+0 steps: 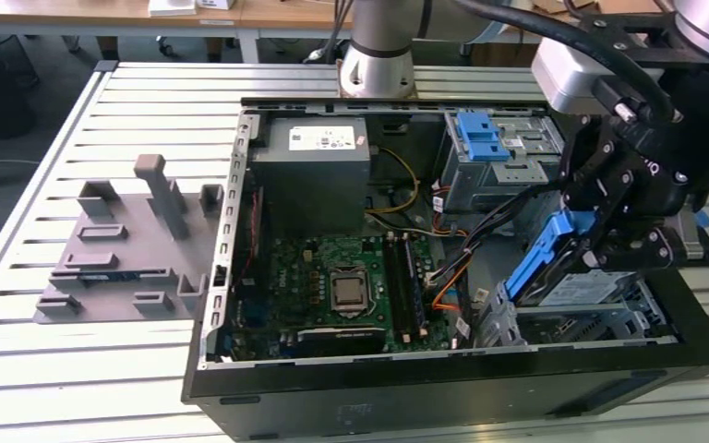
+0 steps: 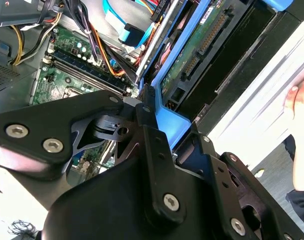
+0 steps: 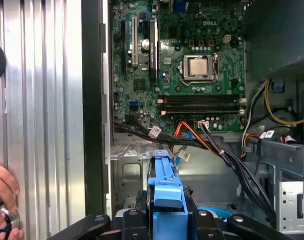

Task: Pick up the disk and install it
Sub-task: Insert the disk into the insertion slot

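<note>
In the exterior view my gripper (image 1: 604,242) is shut on the disk (image 1: 582,288), a silver drive with a blue plastic frame (image 1: 537,263). It holds the disk tilted, its lower end inside the metal drive bay (image 1: 619,323) at the front corner of the open computer case, on the exterior view's right. In the first wrist view the blue frame (image 3: 165,186) sits clamped between the black fingers (image 3: 129,222). The second wrist view shows the disk's green circuit-board underside (image 2: 196,47) beyond the gripper (image 2: 159,117).
The case holds a green motherboard (image 1: 342,286), a grey power supply (image 1: 318,152), a bundle of cables (image 1: 453,268) and a drive cage with a blue latch piece (image 1: 484,138). A grey fixture (image 1: 126,249) lies on the slatted table. A person's hand (image 3: 3,200) rests beside the case.
</note>
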`<state>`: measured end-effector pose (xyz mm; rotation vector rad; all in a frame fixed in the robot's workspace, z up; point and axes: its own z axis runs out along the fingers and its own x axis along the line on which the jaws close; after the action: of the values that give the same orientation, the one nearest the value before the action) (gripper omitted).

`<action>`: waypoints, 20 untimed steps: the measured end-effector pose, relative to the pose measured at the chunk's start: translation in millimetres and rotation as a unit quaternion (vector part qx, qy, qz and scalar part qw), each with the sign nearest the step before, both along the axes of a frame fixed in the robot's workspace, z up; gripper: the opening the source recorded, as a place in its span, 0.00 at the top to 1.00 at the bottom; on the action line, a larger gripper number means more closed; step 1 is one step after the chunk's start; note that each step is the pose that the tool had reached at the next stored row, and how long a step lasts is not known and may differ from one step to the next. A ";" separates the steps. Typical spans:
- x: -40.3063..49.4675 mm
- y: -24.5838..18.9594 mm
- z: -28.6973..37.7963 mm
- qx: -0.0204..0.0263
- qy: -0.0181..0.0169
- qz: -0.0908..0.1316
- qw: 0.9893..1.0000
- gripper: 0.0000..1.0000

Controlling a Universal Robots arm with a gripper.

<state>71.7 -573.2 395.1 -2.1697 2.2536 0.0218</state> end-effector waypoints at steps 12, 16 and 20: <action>0.0 0.0 -6.7 0.000 0.000 0.000 1.000 0.64; 0.0 0.0 -8.9 0.000 0.000 0.000 1.000 0.64; 0.0 0.0 -11.3 0.000 0.000 0.000 1.000 0.64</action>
<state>71.7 -573.2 383.7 -2.1695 2.2539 0.0218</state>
